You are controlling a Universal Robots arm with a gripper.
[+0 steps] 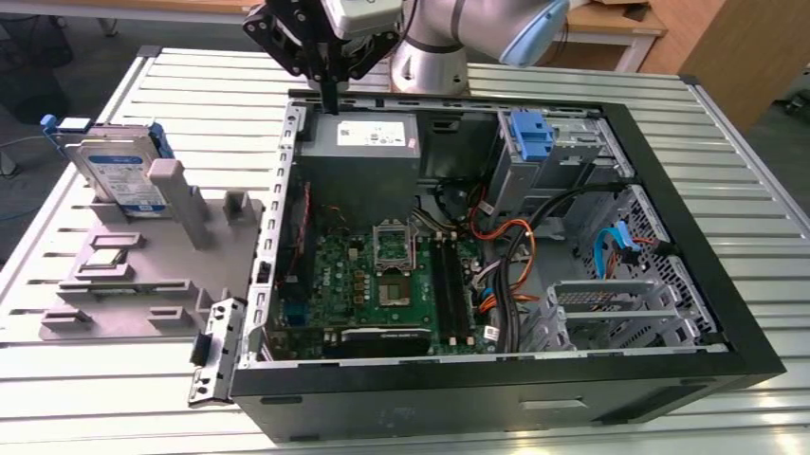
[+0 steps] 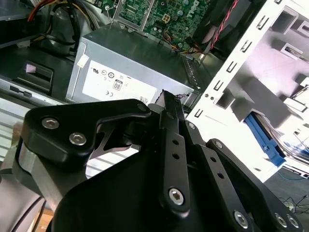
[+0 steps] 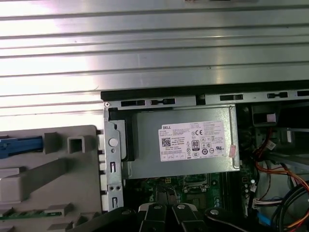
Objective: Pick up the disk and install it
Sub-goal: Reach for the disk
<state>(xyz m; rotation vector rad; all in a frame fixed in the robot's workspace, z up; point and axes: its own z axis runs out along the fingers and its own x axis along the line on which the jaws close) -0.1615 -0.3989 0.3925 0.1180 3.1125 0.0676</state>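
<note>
1. The gripper (image 1: 330,108), fingers pressed together and holding nothing, is hovering over the grey power-supply box (image 1: 360,142).
2. The disk (image 1: 120,175) is standing upright in 1 grey holder (image 1: 152,275) at the exterior view's left, outside the computer case (image 1: 506,408).

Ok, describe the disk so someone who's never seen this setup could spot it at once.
Find the open case; on the exterior view's left of it lies a grey holder tray. The disk stands on edge at that tray's far corner. It is a silver slab with a blue-and-white label and blue rails, unlike the grey power supply and the blue latch inside the case.
</note>
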